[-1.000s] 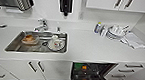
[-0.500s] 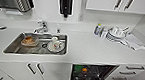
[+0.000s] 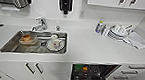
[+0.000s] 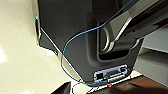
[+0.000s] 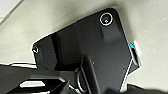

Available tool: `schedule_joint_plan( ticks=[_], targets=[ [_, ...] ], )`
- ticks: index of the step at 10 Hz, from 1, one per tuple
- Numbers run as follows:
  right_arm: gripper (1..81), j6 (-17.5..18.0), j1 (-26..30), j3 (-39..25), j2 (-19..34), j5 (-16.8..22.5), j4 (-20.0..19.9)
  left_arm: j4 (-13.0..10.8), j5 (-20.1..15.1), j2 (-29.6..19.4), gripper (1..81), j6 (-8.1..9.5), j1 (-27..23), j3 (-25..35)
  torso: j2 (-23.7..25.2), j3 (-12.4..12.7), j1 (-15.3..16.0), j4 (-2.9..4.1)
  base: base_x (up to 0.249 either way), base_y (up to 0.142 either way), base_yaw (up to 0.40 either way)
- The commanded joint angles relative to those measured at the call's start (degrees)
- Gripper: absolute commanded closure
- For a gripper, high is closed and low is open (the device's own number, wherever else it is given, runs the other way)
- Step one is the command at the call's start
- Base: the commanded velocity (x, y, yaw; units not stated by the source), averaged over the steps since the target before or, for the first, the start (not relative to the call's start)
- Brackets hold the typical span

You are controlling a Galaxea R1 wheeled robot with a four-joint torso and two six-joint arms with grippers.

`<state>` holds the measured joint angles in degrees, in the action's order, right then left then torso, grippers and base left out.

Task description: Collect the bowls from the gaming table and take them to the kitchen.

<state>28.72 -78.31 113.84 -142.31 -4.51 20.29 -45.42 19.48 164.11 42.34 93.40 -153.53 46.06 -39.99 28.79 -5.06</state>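
Observation:
I face the kitchen: a white counter (image 3: 88, 48) with a steel sink (image 3: 12, 47) set in it, and white cabinets with dark bar handles below. Under the counter the dishwasher (image 3: 95, 76) stands open. In its rack sit a small lime green shape (image 3: 78, 67) and a small orange shape (image 3: 85, 68), which look like the bowls, though they are too blurred to be sure. The gaming table is out of view. Both wrist views show my own dark plate over pale floor.
The sink holds a clear tub with brownish food (image 3: 28, 39) and a white cup on a plate (image 3: 54, 43). The tap (image 3: 41, 24) stands behind it. At the back right sit a bottle (image 3: 99, 27), stacked plates (image 3: 118, 31) and a cloth (image 3: 138, 41). A black dispenser (image 3: 65, 2) hangs on the wall.

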Motion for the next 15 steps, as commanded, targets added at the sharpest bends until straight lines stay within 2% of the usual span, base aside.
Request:
schedule_joint_plan(
  ticks=[1,3,4,6,8,10,14,15],
  targets=[
    [1.0,3.9,6.4,1.1,-0.4,-0.1,-1.6,-0.3,-3.0,-0.4,1.0,0.29,1.7,-0.3,5.5,0.0,3.5,0.00,0.000,0.000,0.000],
    [1.0,10.7,10.9,0.2,0.3,-1.2,-2.4,-0.5,-3.1,-0.2,1.0,0.29,1.7,-0.4,9.8,0.0,6.2,0.00,0.000,0.000,0.000],
    [1.0,14.4,12.6,-0.6,1.0,-1.6,-2.4,-0.5,-3.1,-0.2,1.0,0.29,1.7,-0.4,6.1,0.0,3.9,0.00,0.000,0.000,0.000],
    [1.0,21.4,14.3,-1.6,3.1,-5.0,-2.4,-0.6,-3.4,0.2,1.0,0.29,1.7,-0.4,7.9,0.0,5.1,0.00,0.000,0.000,0.000],
    [1.0,25.6,15.1,-1.9,4.2,-8.7,-2.4,-0.7,-5.4,0.8,1.0,0.29,1.7,-0.4,8.3,0.0,5.4,0.00,0.000,0.000,0.000],
    [1.0,28.4,16.5,-3.3,5.3,-11.8,-2.3,-0.7,-6.0,1.2,1.0,0.29,1.7,-0.4,8.3,0.0,5.4,0.00,0.000,0.000,0.000],
    [1.0,30.0,20.4,-3.8,3.8,-13.1,-2.3,-0.7,-7.5,1.3,1.0,0.29,1.7,-0.4,8.3,0.0,5.4,0.00,0.000,0.000,0.000],
    [1.0,30.5,21.1,-4.3,3.9,-14.5,-2.3,-0.8,-7.5,1.4,1.0,0.29,1.7,-0.4,8.3,0.0,5.4,0.00,0.000,0.000,0.000]
  ],
)
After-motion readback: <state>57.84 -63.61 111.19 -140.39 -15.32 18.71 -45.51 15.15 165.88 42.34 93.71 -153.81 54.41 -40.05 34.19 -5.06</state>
